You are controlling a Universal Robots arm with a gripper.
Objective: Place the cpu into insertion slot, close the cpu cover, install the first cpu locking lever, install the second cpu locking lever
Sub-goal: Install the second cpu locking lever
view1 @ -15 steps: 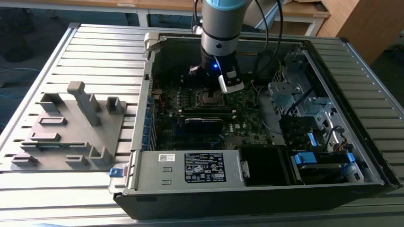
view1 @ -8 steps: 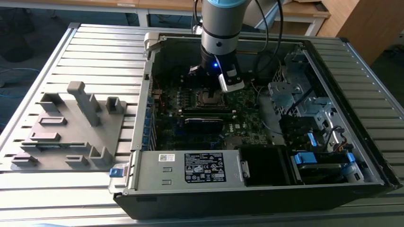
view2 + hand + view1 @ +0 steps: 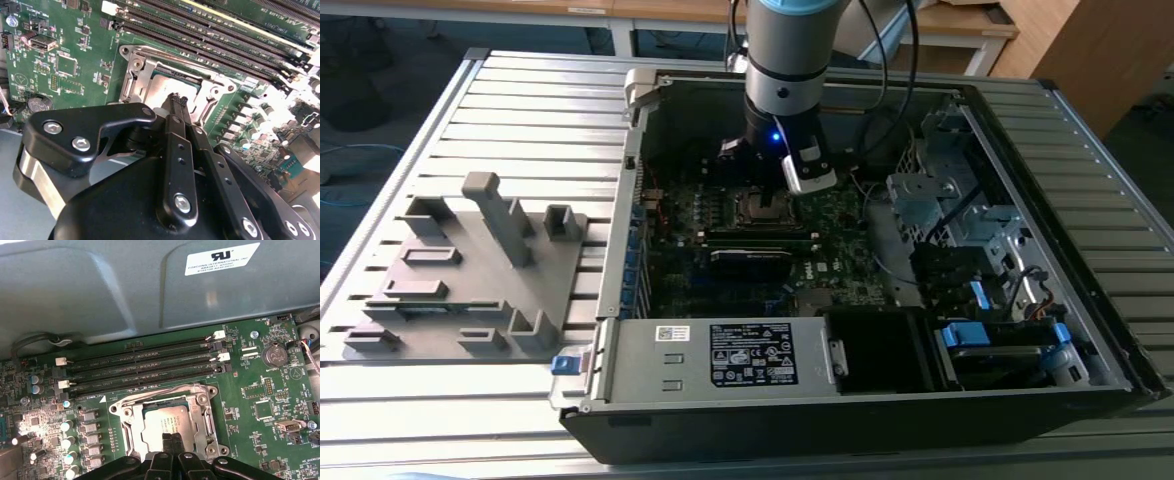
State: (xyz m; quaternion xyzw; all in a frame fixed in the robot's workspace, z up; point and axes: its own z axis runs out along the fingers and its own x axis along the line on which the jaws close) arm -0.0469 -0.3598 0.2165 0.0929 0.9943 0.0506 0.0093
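Dull silver cpu (image 3: 167,427) sits under the shiny cpu cover (image 3: 200,427); fingers (image 3: 167,439) pressed together, empty

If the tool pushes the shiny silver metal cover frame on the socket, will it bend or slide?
The shiny silver metal cover frame looks like thin stiff plate, so it probably resists bending. Its surface looks smooth, so the closed tool may slip.
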